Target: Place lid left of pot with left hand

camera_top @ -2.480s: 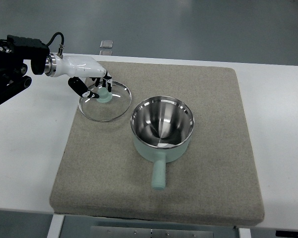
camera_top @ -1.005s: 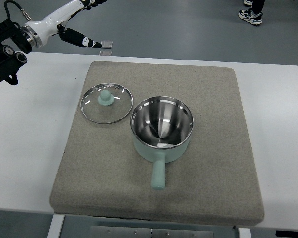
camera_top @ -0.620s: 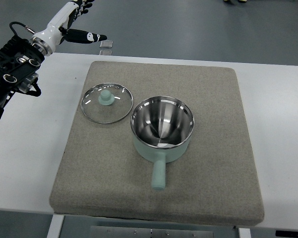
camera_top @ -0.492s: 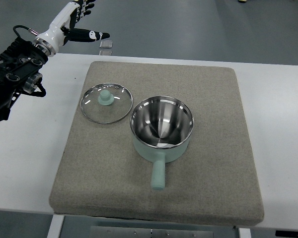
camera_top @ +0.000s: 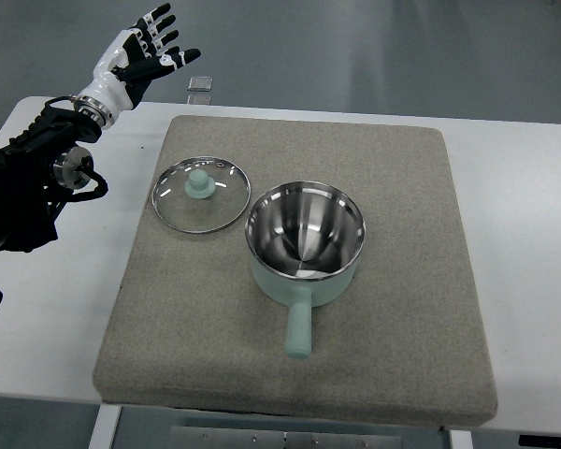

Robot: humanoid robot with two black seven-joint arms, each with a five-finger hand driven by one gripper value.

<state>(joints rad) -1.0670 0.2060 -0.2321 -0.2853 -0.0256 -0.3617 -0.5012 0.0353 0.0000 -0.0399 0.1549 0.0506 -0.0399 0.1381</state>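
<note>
Round glass lid with pale green knob (camera_top: 201, 194) lying flat on grey mat (camera_top: 393, 355), just left of mint-green steel-lined pot (camera_top: 305, 239). Left hand (camera_top: 140, 56) raised well clear, fingers (camera_top: 159, 17) spread, holding nothing. Placement apparently done; nothing obvious left.

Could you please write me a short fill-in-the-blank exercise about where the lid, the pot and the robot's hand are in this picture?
1. The glass lid lies flat on the grey mat, to the ____ of the pot.
2. The left hand holds ____.
3. The pot's handle points toward the ____ edge of the picture.
4. The inside of the pot is ____.

Missing words: left; nothing; bottom; empty
</note>
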